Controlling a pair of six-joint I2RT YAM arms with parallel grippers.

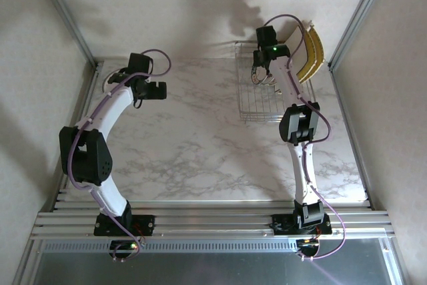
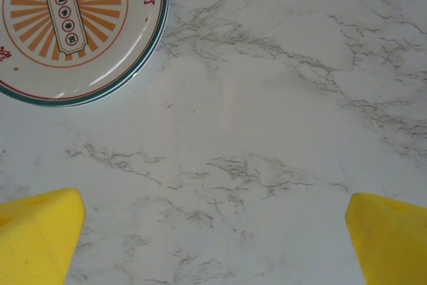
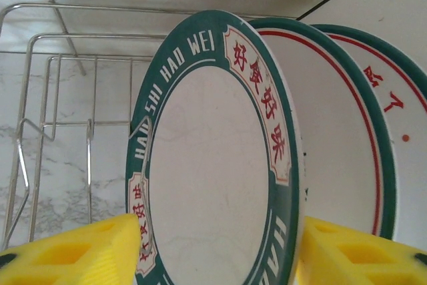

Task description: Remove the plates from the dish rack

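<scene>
A: Where's the right gripper (image 3: 220,248)?
B: In the dish rack (image 1: 257,101), far right of the surface (image 1: 193,145). Its yellow fingers (image 3: 73,255) sit either side of the front plate (image 3: 213,165), low on its rim. Can't tell if the pads bear on it or just straddle it.
A: Plate state?
B: Upright on edge among the wires, with a green lettered rim. There are two more plates (image 3: 340,131) close behind it. The striped plates (image 1: 312,55) lean at the rack's far right corner.
A: Handling?
B: Looks like glazed ceramic, so I'd guess stiff, slick, and likely to chip if knocked on wire or a neighbour. Pinch across the rim and lift straight out until clear of the dividers. No twisting.
A: And the left gripper (image 2: 213,245)?
B: Spread wide with nothing in it, hovering over bare surface. One round plate (image 2: 73,25) lies flat just beyond it, cut off by the frame edge.
A: Blind spots?
B: The front plate's lower edge and its slot are hidden by the fingers. From above, the racked round plates are tiny and partly under the arm, so the count is uncertain.
</scene>
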